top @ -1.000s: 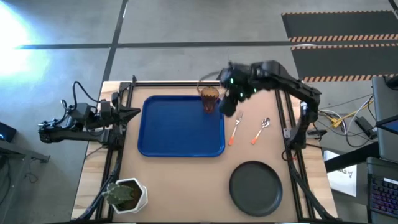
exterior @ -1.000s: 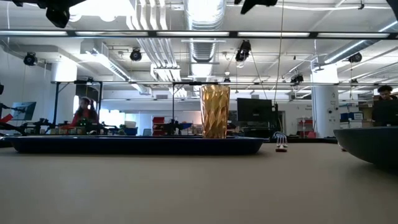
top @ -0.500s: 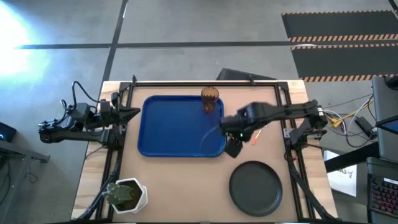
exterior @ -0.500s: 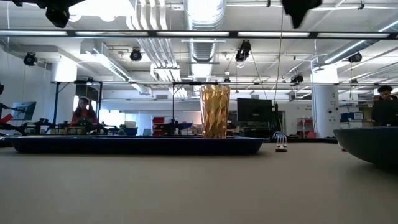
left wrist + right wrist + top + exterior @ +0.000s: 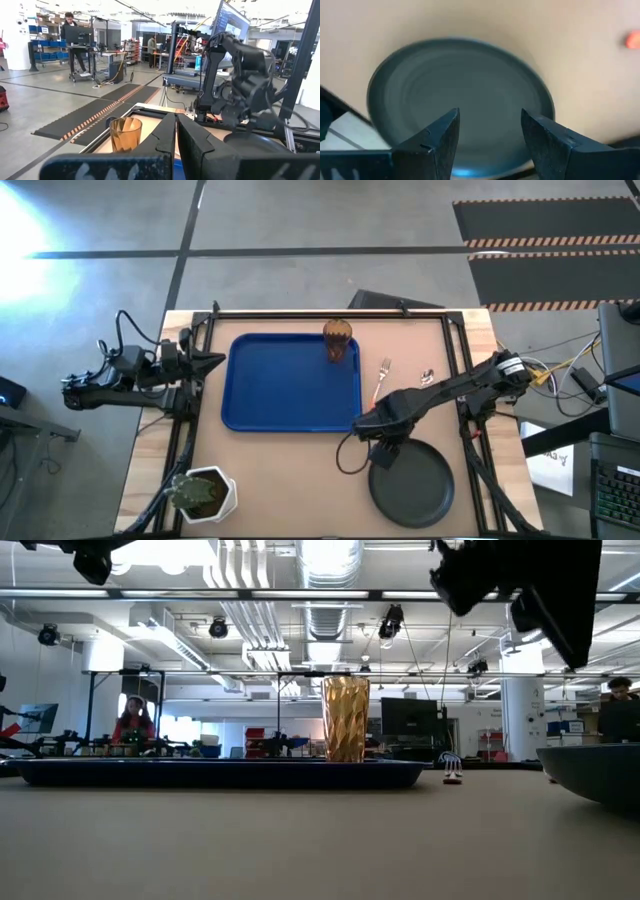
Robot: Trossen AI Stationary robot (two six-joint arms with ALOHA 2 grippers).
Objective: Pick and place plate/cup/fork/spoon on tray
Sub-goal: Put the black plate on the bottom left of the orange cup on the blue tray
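The right end effector (image 5: 384, 450), fingers half open and empty, hangs over the near rim of the plate (image 5: 412, 484) on the worktop (image 5: 290, 470). The cup (image 5: 338, 339) stands at the blue tray (image 5: 290, 385)'s far right corner; fork (image 5: 380, 381) and spoon (image 5: 425, 377) lie beside it. A potted plant (image 5: 203, 492) sits at the left front corner. The left end effector (image 5: 215, 361), closed, waits at the tray's left edge.

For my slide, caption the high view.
Right gripper open above the plate; cup on the tray.
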